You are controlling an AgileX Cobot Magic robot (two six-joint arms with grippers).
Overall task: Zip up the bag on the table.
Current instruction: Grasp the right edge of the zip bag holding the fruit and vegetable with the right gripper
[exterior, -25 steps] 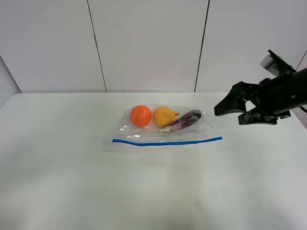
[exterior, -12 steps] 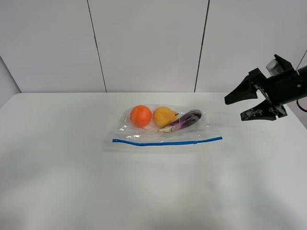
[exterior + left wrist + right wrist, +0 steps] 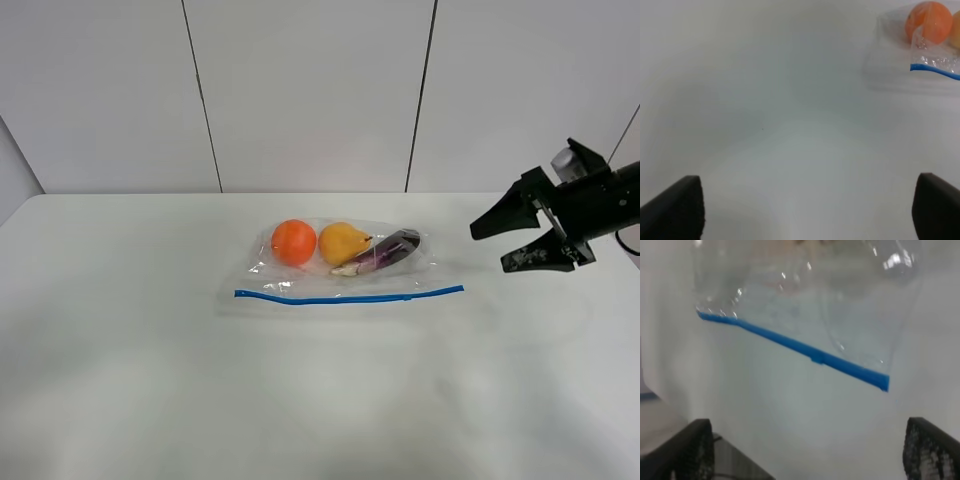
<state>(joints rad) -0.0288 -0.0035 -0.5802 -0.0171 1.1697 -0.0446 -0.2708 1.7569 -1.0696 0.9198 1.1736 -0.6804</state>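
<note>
The clear bag (image 3: 330,279) lies flat at the middle of the white table (image 3: 150,380). Its blue zipper strip (image 3: 350,297) runs along the near edge. An orange (image 3: 293,241), a yellow pear (image 3: 343,242) and a purple eggplant (image 3: 388,248) show through it. My right gripper (image 3: 489,250) is open and empty, above the table to the right of the bag, apart from it. Its wrist view shows the strip (image 3: 795,346) and the crinkly plastic (image 3: 815,295) ahead of the open gripper (image 3: 810,452). My left gripper (image 3: 805,210) is open and empty; the bag's corner (image 3: 890,70) and the orange (image 3: 929,22) are far from it. It is out of the exterior high view.
A white panelled wall (image 3: 310,90) stands behind the table. Bare tabletop (image 3: 765,125) lies left of and in front of the bag.
My right gripper has drawn back to the right, away from the bag, and dropped slightly. The bag has not moved.
</note>
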